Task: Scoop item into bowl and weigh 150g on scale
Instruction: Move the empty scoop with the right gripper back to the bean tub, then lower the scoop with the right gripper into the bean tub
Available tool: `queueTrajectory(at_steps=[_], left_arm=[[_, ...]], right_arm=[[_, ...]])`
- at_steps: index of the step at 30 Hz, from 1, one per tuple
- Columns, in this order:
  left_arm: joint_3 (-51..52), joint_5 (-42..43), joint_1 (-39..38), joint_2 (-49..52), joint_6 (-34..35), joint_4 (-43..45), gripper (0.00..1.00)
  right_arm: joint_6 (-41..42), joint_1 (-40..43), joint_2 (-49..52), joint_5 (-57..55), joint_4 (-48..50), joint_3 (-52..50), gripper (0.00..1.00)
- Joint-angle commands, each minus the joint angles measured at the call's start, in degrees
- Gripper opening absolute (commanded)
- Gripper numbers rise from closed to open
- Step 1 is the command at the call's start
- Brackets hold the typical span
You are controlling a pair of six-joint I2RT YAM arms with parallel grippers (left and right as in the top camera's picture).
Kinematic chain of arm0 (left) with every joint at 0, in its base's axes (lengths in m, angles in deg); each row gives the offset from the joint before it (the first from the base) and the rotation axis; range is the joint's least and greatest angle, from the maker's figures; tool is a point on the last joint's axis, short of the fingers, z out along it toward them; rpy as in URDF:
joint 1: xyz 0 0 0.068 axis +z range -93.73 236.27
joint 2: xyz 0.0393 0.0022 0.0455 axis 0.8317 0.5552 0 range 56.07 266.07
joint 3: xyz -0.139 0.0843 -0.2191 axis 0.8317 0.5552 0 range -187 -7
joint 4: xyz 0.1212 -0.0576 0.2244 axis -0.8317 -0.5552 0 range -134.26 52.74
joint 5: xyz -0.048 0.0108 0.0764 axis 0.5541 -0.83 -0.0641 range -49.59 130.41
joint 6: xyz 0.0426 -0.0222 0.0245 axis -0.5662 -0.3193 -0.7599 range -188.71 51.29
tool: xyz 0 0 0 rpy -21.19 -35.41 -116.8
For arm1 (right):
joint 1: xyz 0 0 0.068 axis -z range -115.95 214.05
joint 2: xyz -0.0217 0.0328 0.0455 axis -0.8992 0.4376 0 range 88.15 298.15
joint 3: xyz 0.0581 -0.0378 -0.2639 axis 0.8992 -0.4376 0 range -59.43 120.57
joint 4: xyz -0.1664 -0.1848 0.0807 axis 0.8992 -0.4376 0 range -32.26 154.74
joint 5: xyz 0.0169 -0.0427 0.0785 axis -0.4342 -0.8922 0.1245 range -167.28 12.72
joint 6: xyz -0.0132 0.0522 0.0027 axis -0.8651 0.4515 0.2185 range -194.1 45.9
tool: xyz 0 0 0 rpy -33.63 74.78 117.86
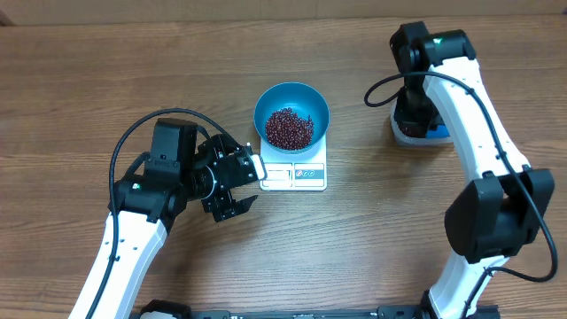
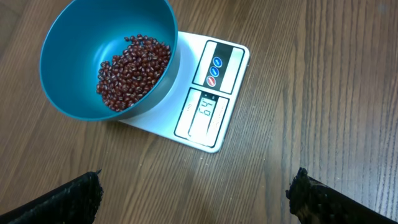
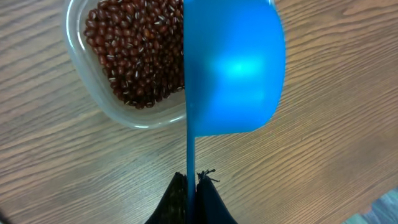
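Beans part-fill bowl on scale; more likely needed. Right tool clenched on scoop by tub; left tool released.

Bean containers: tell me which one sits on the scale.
The round blue bowl sits on the white scale; the clear tub stands directly on the wooden table instead.
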Motion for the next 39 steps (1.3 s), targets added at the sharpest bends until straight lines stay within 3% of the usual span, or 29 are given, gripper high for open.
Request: queueTrajectory(at_steps=[1, 39], left_arm=[[0.3, 0.5, -0.4, 0.3, 0.6, 0.0, 1.0], [0.3, 0.5, -0.4, 0.3, 0.6, 0.0, 0.99]], right_arm=[[1.7, 0.1, -0.1, -1.2, -0.2, 0.1, 0.04], [1.2, 0.1, 6.2, -4.6, 4.2, 0.1, 0.04]])
